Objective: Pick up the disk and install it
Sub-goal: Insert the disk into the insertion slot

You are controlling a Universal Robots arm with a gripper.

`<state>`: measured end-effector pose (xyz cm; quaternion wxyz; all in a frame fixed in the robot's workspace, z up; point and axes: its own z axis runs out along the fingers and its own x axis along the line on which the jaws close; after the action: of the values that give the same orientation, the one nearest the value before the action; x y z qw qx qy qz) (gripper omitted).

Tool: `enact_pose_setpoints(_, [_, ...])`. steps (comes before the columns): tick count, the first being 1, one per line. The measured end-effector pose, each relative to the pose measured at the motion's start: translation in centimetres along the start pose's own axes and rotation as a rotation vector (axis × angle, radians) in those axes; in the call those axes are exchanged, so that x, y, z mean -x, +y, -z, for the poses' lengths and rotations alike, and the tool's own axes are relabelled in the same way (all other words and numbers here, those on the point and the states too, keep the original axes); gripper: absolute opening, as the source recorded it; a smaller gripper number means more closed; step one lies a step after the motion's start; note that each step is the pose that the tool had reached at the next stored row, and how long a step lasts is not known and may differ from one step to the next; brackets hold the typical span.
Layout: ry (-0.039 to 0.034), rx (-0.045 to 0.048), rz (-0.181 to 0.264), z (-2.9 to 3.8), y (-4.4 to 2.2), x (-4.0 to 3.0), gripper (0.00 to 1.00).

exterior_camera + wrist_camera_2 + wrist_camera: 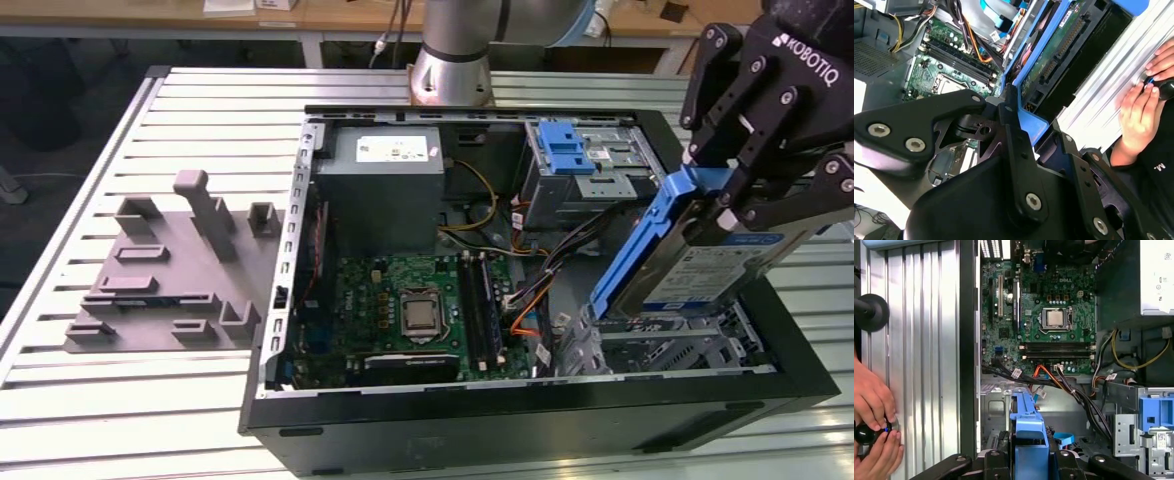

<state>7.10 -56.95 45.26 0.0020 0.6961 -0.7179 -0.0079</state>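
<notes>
We see the gripper at the exterior view's right, above the open computer case. Its fingers are closed tight on the top end of the disk, one on each side. The disk is up in the air and tilted. Its low end is down by the metal drive bay in the near corner of the case. We cannot tell if it touches the bay. The disk has a blue frame round its edge, and its blue-and-white label faces us.

The green motherboard lies in the middle of the case. A grey power box sits at the far side. A grey plastic block lies on the slatted table, at the exterior view's left of the case. In the first wrist view, a person's hands rest on the table and hold a small black knob.
</notes>
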Motion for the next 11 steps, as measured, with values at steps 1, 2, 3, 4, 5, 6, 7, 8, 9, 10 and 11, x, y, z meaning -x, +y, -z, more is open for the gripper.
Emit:
enact_pose_setpoints(1, [0.0, 0.0, 0.0, -0.05, -0.05, 0.0, 0.36])
enact_pose_setpoints(2, [0.0, 0.0, 0.0, -0.1, -0.08, 0.0, 0.36])
enact_pose_setpoints(3, [0.0, 0.0, 0.0, -0.15, -0.11, 0.0, 0.36])
enact_pose_setpoints(4, [0.0, 0.0, 0.0, -0.21, -0.14, -0.01, 0.36])
enact_pose_setpoints(5, [-0.0002, 0.0, 0.0, -0.27, -0.18, -0.02, 0.36])
enact_pose_setpoints(6, [-0.0002, 0.0, 0.0, -0.32, -0.22, -0.05, 0.36])
enact_pose_setpoints(7, [-0.0001, 0.0, 0.0, -0.37, -0.26, -0.06, 0.36])
enact_pose_setpoints(8, [0.0, 0.0, 0.0, -0.42, -0.28, -0.08, 0.36])
enact_pose_setpoints(9, [0.0, 0.0, 0.0, -0.48, -0.3, -0.11, 0.36])
enact_pose_setpoints(10, [-0.0001, 0.0, 0.0, -0.54, -0.31, -0.13, 0.36])
enact_pose_setpoints(11, [0.0, 0.0, 0.0, -0.6, -0.32, -0.14, 0.36])
